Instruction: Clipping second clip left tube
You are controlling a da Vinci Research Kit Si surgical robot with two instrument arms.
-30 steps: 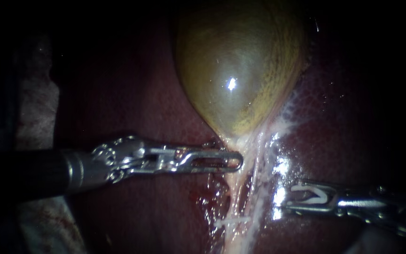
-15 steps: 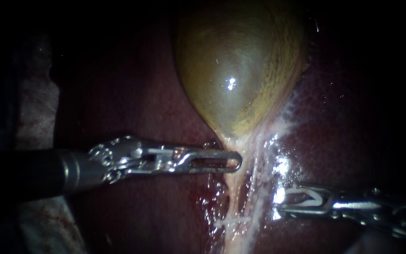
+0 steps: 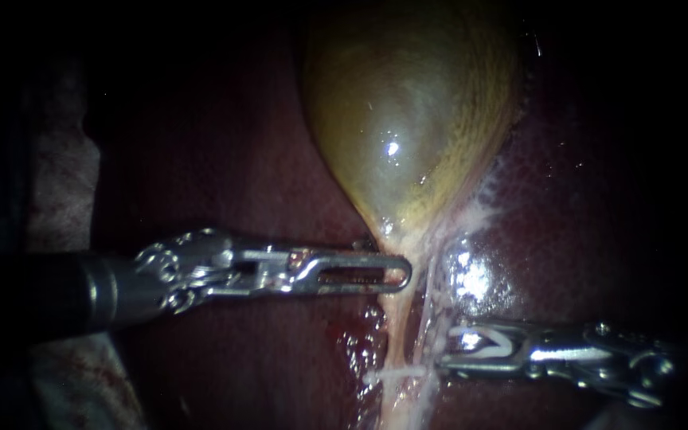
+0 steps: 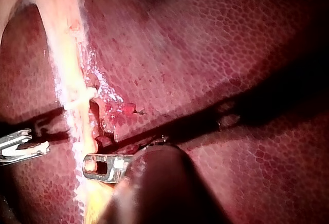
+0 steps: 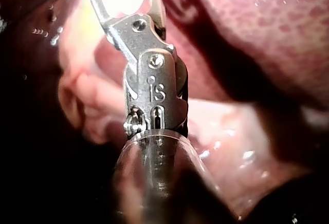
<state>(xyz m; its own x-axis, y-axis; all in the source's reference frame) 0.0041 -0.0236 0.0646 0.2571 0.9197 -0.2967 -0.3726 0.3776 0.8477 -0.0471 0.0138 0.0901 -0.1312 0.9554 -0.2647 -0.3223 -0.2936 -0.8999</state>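
1. Left instrument (image 3: pixel 396 273): its claw is closed on the top of the left tube (image 3: pixel 398 322), just below the gallbladder (image 3: pixel 408 119).
2. Seated clip (image 3: pixel 396 372): it lies across the left tube lower down, so that part is done.
3. Right instrument (image 3: pixel 449 348): its claw stands wide and carries a loaded clip (image 3: pixel 489 342), unclosed. It is just beside the tubes, between the left instrument and the seated clip.
4. Remaining, by judgement: pass the wide claw around the left tube, close it, then release.
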